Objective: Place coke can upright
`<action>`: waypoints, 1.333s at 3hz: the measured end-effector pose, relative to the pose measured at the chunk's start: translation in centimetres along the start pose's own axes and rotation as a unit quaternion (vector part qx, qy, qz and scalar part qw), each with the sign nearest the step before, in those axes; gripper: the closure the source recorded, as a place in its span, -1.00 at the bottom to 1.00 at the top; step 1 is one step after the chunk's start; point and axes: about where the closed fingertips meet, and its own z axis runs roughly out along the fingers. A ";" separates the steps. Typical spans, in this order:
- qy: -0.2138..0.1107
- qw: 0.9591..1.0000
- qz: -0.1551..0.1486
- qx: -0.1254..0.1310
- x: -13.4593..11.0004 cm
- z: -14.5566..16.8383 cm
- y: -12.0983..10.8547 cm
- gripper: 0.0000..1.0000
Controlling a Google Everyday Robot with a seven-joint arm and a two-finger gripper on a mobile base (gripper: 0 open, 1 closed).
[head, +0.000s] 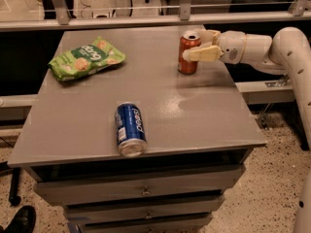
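Note:
The coke can [187,57] is red-orange with a silver top and stands upright on the grey table [209,115], near its back right part. My gripper [195,44] reaches in from the right at the can's height. Its cream fingers [204,54] sit on either side of the can's upper half, wide open. The can's base rests on the tabletop.
A blue Pepsi can [129,128] lies on its side near the table's front edge. A green snack bag [85,57] lies at the back left. My white arm [286,47] spans the table's right edge. Drawers [146,191] are under the tabletop.

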 end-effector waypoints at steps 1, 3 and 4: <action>-0.005 1.000 -0.021 -0.005 -1.2 -0.3 0.5 -1.00; 0.026 0.991 -0.131 0.020 -6.2 -4.6 2.4 -1.00; 0.059 0.978 -0.192 0.065 -9.4 -9.0 3.8 -1.00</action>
